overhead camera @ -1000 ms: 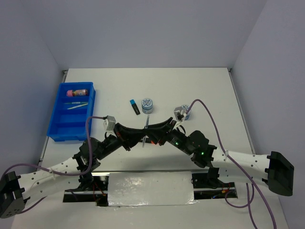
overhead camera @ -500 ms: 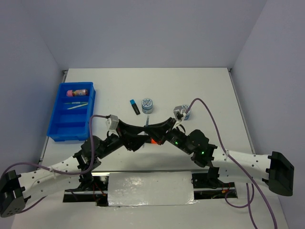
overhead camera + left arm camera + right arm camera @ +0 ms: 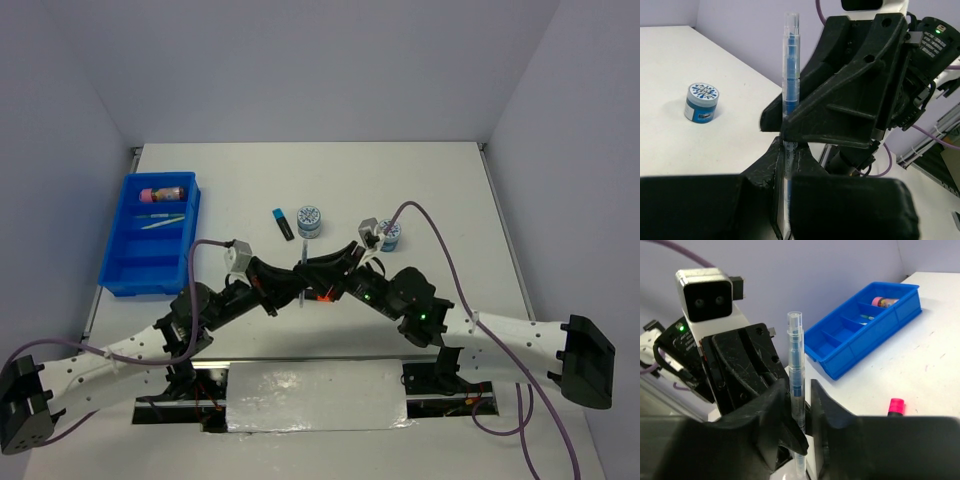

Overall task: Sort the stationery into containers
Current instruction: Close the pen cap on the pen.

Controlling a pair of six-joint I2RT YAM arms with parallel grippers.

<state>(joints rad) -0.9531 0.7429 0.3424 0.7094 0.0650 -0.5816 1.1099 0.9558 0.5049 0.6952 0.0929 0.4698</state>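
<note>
A thin clear pen with blue ink (image 3: 304, 272) stands upright above the table's middle, where both grippers meet. My left gripper (image 3: 293, 286) is shut on the pen's (image 3: 791, 75) lower part (image 3: 787, 150). My right gripper (image 3: 801, 400) straddles the same pen (image 3: 796, 375), jaws a little apart, with a gap on one side. The blue tray (image 3: 112, 272) sits at the far left and holds a pink tube (image 3: 163, 193) and thin pens (image 3: 160, 220). The tray (image 3: 865, 342) also shows in the right wrist view.
A black highlighter with a blue cap (image 3: 283, 223) and a small tub with a patterned lid lie beyond the grippers. A second tub (image 3: 390, 236) sits by the right wrist. A pink-capped highlighter (image 3: 896, 405) lies on the table below the grippers.
The left jaws opened, then closed on the pen again. The right jaws have eased apart around it. Both wrists have shifted slightly at the centre.
</note>
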